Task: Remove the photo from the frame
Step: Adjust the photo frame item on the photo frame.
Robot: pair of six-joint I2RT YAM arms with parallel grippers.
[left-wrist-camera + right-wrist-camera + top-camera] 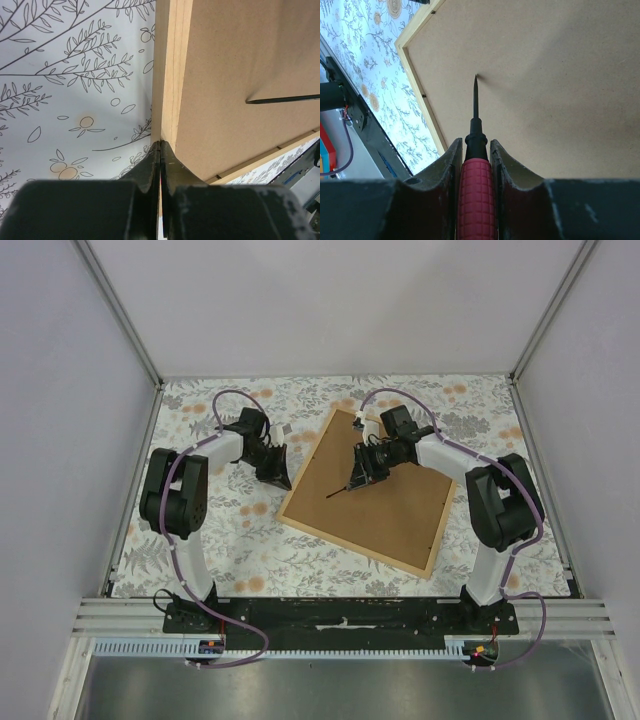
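Frame (390,510) lies back-up, probably stiff and light; pry at its edge. Left claw (160,146) closed empty beside it; right claw (476,145) grips a red-handled pick (477,200).

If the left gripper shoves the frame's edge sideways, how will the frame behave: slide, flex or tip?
Probably slides as one stiff piece: the frame lies flat, back side up, edged by thin wooden strips. It looks light for its size, so an off-centre push may pivot it. The patterned table cover might drag under it.
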